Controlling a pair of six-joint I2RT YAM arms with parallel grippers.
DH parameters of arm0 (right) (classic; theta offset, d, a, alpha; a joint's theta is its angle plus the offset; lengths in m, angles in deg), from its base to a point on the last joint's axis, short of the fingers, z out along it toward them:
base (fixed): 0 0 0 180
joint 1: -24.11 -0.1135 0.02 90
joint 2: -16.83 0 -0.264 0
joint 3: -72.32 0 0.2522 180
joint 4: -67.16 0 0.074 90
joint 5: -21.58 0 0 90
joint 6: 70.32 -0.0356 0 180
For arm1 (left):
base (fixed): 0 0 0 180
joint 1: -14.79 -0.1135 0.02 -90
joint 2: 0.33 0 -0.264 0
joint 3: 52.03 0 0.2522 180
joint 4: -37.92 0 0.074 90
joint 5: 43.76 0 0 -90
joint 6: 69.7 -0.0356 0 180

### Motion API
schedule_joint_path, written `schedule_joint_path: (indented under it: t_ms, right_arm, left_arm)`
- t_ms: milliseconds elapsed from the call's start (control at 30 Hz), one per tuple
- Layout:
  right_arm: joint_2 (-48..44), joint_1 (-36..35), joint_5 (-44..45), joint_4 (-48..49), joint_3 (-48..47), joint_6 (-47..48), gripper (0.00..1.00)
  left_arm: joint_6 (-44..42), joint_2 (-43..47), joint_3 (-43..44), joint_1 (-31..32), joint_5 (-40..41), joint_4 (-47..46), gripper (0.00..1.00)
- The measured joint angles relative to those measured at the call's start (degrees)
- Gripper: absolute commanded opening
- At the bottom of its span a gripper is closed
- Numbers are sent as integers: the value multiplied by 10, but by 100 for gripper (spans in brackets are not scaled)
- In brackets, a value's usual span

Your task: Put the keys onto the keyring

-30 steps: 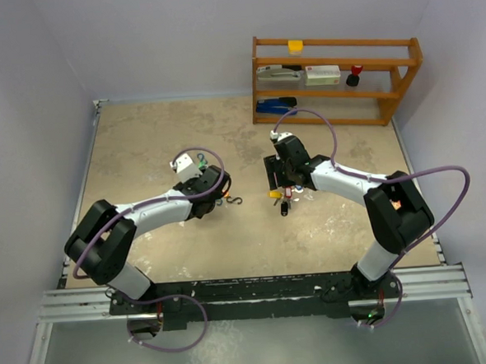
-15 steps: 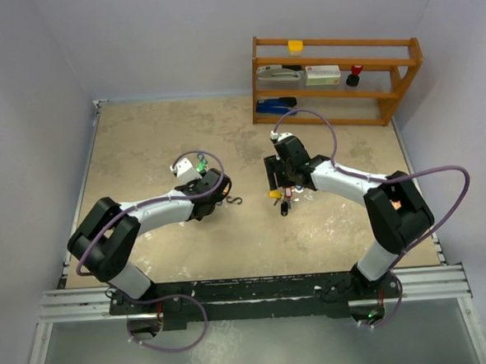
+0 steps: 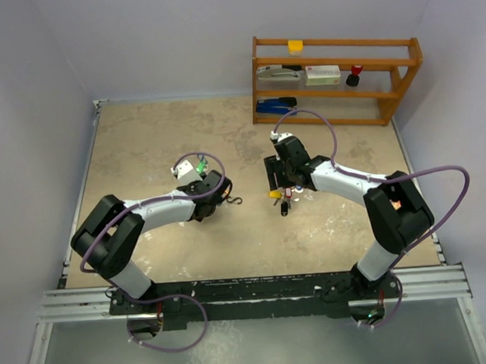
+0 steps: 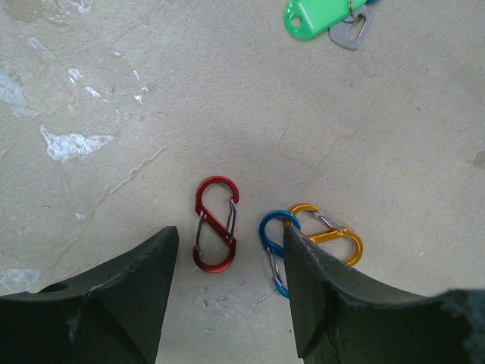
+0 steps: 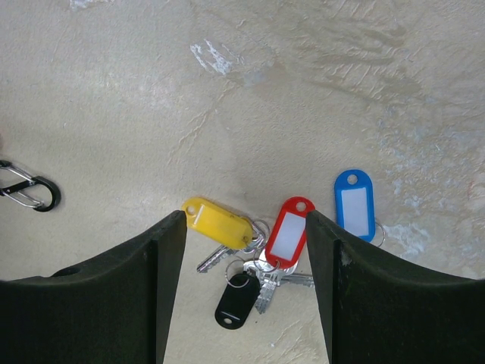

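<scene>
In the right wrist view the keys lie bunched on the tabletop: a yellow tag (image 5: 218, 222), a red tag (image 5: 288, 231), a blue tag (image 5: 354, 203), a black fob (image 5: 236, 301) and silver key blades (image 5: 267, 287) joined by small rings. Which ring is the keyring I cannot tell. My right gripper (image 5: 246, 227) hangs open just above this bunch (image 3: 282, 198). A green-tagged key (image 4: 314, 15) lies at the top of the left wrist view. My left gripper (image 4: 231, 241) is open over a red S-clip (image 4: 216, 225), holding nothing.
A blue S-clip (image 4: 274, 250) and an orange S-clip (image 4: 330, 235) lie beside the red one, partly behind my left gripper's right finger. A black S-clip (image 3: 236, 201) lies between the arms. A wooden shelf (image 3: 336, 77) with small items stands at the back right.
The left arm has moved down slightly, and its jaws opened a little. The right arm and the keys have not moved.
</scene>
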Motion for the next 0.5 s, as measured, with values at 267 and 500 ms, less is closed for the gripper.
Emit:
schedule_joint_path:
  t_ms: [267,500]
  right_arm:
    - [0,0,0,0,0,0,67]
    - [0,0,0,0,1,0,67]
  left_arm:
    - [4,0,0,0,1,2,50]
    - [8,0,-4,0,10,2,46]
